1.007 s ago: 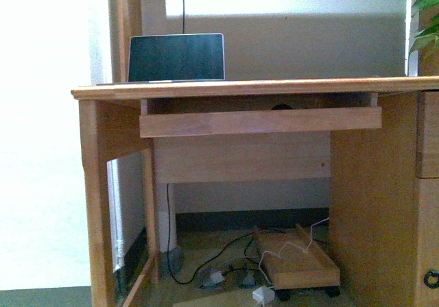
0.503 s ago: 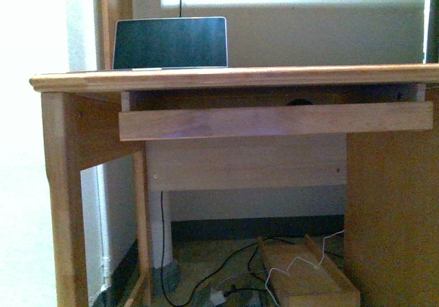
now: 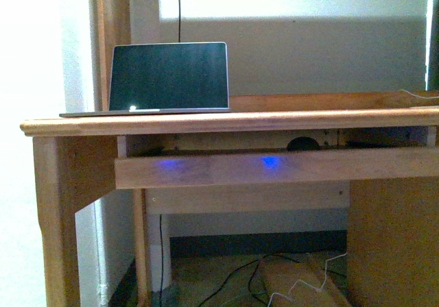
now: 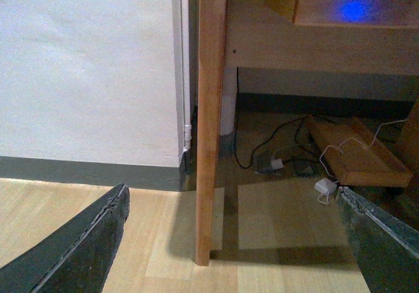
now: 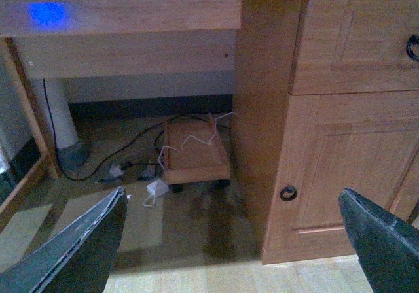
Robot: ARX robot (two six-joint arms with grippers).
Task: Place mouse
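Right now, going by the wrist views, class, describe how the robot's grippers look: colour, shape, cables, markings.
The left gripper has two dark grey, nearly black jaws, wedge-shaped and matte, each tapering to a blunt point. The right gripper looks the same. No cables, markings or labels show on either. The front view shows neither arm.

Desk (image 3: 226, 122) of smooth, lightly varnished wood; laptop (image 3: 168, 75) screen glossy, its shell perhaps metal.
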